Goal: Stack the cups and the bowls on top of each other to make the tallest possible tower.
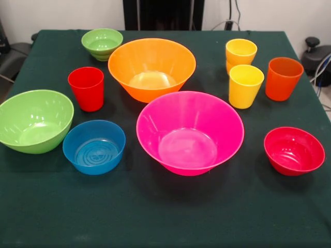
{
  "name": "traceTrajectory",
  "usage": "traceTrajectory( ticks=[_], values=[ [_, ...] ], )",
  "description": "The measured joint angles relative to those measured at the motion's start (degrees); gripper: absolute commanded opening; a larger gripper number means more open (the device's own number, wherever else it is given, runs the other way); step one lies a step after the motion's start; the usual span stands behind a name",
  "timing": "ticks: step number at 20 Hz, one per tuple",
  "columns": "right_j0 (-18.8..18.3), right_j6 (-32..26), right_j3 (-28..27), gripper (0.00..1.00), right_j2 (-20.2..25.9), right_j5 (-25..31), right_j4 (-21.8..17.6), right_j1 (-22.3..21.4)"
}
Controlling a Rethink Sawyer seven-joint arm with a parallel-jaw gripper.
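All cups and bowls stand apart and upright on the dark green table (165, 217); no tower is built. The large pink bowl (190, 132) is in the middle front, the large orange bowl (151, 68) behind it. The medium-large green bowl (34, 120) is at the left, the small blue bowl (94, 146) beside it. The small green bowl (102, 43) is at the back left, the small red bowl (294, 150) at the right front. The red cup (86, 88) stands left of the orange bowl. Two yellow cups (241, 53) (245, 85) and the orange cup (283, 78) stand at the right. The gripper is out of view.
The robot's dark pedestal (163, 14) stands behind the table's far edge. Cables and dark equipment (316, 54) lie off the table's right side. A dark object (13, 57) sits off the left side.
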Motion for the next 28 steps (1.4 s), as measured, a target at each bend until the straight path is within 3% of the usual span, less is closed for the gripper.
traceTrajectory(
  ticks=[13, 28],
  values=[
    [1.7, 1.3, -2.9, 1.0, -1.8, 0.0, -0.7, 7.3],
    [2.4, 4.4, -6.8, 1.0, -4.2, -4.0, -0.8, 20.0]
  ],
)
